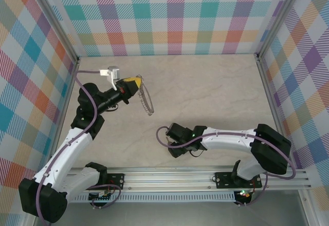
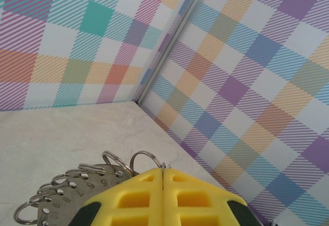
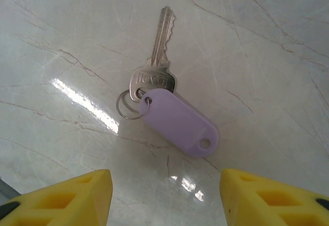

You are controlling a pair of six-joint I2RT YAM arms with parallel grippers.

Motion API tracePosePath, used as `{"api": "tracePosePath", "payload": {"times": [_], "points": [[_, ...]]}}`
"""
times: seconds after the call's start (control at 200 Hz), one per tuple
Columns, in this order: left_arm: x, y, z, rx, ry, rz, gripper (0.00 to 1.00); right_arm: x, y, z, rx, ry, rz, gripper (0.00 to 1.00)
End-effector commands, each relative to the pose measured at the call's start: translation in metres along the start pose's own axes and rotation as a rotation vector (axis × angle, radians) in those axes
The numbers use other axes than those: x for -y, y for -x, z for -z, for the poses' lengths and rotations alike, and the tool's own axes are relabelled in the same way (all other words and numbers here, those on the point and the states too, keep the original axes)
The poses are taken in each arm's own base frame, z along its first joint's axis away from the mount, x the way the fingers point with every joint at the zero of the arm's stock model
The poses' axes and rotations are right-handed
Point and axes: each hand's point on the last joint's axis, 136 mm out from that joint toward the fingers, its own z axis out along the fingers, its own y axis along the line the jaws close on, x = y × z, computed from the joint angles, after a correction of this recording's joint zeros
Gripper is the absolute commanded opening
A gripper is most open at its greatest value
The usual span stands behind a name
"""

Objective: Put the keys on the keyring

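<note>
Loose keys on bench
The keyring is clenched by the left hand, apart from the keys; the right hand is spread open above them.

Bare pale marbled worktop is left open across the centre and right of the top view. At upper left, passage is blocked by the thin silvery wire-looped metal hoop. Three sides are closed by checked walls.

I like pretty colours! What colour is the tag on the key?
The tag is pale lilac, clearest in the right wrist view.
</note>
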Motion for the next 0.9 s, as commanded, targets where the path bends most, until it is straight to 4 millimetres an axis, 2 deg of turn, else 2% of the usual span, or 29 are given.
{"api": "tracePosePath", "payload": {"times": [0.0, 0.22, 0.895], "points": [[0.007, 0.016, 0.007, 0.052, -0.02, -0.046, 0.0, -0.01, 0.021, 0.003, 0.06, 0.018, 0.028, 0.57], [-0.001, 0.019, 0.002, 0.053, -0.018, -0.033, 0.0, -0.021, 0.031, -0.007, 0.05, 0.046, 0.06, 0.57], [-0.01, 0.035, 0.003, 0.071, -0.008, -0.027, 0.0, -0.021, 0.02, -0.028, -0.056, -0.018, 0.185, 0.56]]}}
